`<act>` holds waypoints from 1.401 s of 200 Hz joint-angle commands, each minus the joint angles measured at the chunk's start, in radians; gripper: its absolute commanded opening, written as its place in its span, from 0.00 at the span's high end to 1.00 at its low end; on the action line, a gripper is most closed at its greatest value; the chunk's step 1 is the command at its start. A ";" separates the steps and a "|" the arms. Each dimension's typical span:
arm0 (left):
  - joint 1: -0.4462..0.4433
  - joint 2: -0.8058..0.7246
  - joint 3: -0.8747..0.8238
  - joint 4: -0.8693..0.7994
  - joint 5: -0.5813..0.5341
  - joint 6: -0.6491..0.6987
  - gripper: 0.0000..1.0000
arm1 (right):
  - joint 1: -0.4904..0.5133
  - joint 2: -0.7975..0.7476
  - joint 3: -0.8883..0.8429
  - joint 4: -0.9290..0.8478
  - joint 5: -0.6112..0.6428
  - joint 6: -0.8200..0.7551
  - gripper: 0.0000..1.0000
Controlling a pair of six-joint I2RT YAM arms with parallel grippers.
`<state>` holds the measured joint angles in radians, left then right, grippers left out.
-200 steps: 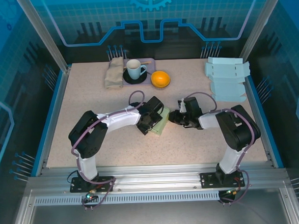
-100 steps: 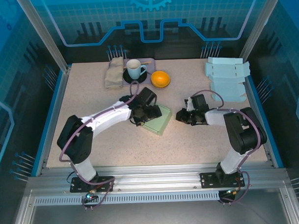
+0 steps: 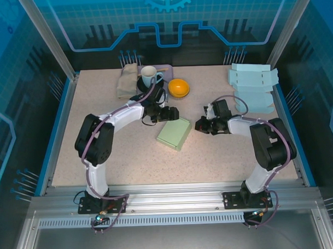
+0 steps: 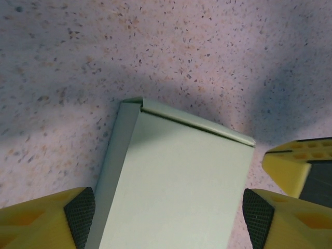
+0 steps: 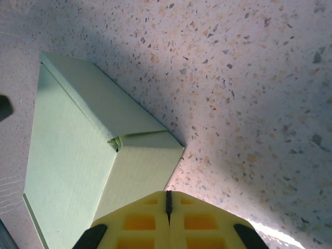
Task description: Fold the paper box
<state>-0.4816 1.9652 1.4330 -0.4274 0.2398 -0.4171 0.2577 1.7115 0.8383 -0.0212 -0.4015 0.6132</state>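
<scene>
- The pale green folded paper box (image 3: pixel 174 133) lies flat in the middle of the speckled beige table (image 3: pixel 124 142). Nothing grips it.
- The left tool (image 3: pixel 170 113) gapes wide at the box's far end. In its wrist view a black pad (image 4: pixel 78 210) sits on each side of the box. Whether they touch it, I cannot tell.
- The right tool (image 3: pixel 201 125) is pinched shut on nothing, just right of the box and apart from it.
- Risk: with no hold on it, the tucked end flaps may spring loose, since light card keeps little set.
- Risk: a push from the shut right tool would likely slide the box rather than crease it, as nothing braces the other side.
- Risk: the left arm reaches close by the white cup (image 3: pixel 149 77) and the round orange bowl (image 3: pixel 178 88), and a swing could knock them.
- A second ago the left tool was down on the box's near-left part and the right tool was against its right edge. Both are now off it: the left sits farther back and the right has closed fully. The box lies about where it was.
</scene>
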 commanded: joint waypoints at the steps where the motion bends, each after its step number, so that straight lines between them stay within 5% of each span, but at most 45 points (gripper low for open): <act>1: 0.003 0.049 0.042 0.027 0.072 0.038 0.24 | -0.010 0.043 0.034 -0.025 -0.030 0.015 0.97; 78: -0.076 0.114 0.009 0.136 0.166 -0.046 0.26 | 0.016 0.152 0.094 0.130 -0.131 0.010 0.97; 127: -0.179 0.134 -0.001 0.228 0.250 -0.126 0.27 | 0.033 0.178 0.091 0.376 -0.286 0.078 0.96; 218: -0.061 0.003 -0.013 -0.012 -0.066 -0.177 0.23 | -0.006 0.025 0.134 -0.201 0.040 -0.118 0.96; 280: -0.075 -0.179 -0.242 0.040 -0.037 -0.237 0.20 | -0.011 -0.110 0.021 -0.356 0.005 -0.214 0.96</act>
<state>-0.5339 1.8618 1.2903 -0.4061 0.1722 -0.6056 0.2413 1.6619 0.9245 -0.2695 -0.3523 0.4541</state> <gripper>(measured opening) 0.803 0.045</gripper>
